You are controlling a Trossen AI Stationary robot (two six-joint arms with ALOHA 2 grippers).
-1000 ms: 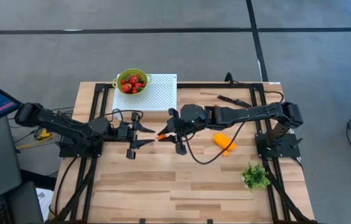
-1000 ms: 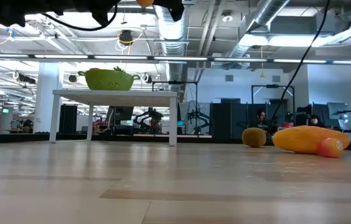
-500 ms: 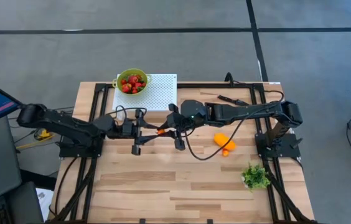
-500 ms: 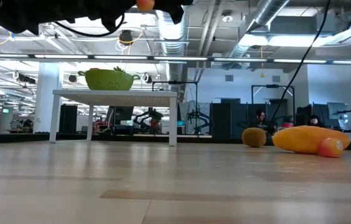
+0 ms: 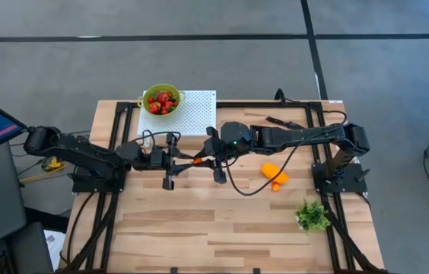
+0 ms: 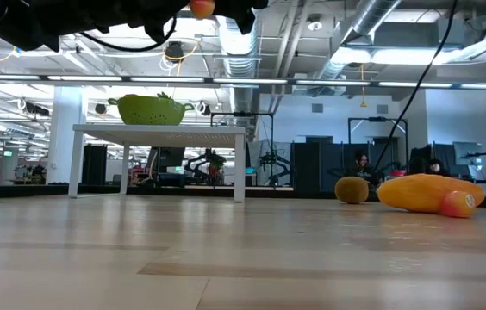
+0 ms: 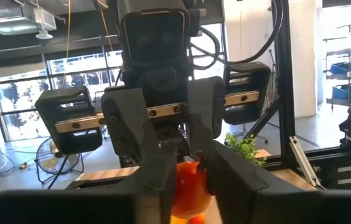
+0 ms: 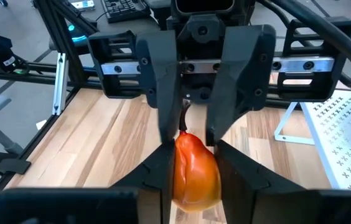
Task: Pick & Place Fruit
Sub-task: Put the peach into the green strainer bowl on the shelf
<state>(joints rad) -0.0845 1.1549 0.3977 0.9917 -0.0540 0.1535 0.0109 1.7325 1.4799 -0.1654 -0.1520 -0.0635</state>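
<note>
**Handover under way: second claw closing on the fruit in mid-air**

Narrowed in from a wider spread a second ago, and moved up close to meet its partner: left claw (image 5: pixel 189 161), its fingers now appearing to touch both sides of the small orange-red fruit (image 8: pixel 195 171). In the right wrist view, tapering in at the stem end of that fruit. Facing it tip to tip over the middle of the worktop (image 5: pixel 199 221): right claw (image 5: pixel 204 158), clamped on the same fruit and no wider or narrower than before. So, pinched from two directions at once and held well above the wood, near the top edge of the low view.

Judged as the midpoint of a pass from right to left: nothing released yet, nothing placed yet. Calls next for a firm left-hand pinch before any loosening on the right; otherwise risks a drop or a squashed fruit, soft and round as it looks.

Farther out, toward the left arm's back corner: green colander (image 5: pixel 161 100) with strawberries in it, standing on a white perforated stand (image 5: pixel 195 114), probably the destination. On the right arm's side, untouched: elongated orange fruit (image 5: pixel 273 173), a small reddish piece (image 6: pixel 458 204) just beside it, and a kiwi-like oval (image 6: pixel 352 189) near them. Nearer the front edge, a green leafy bunch (image 5: pixel 313 216).
</note>
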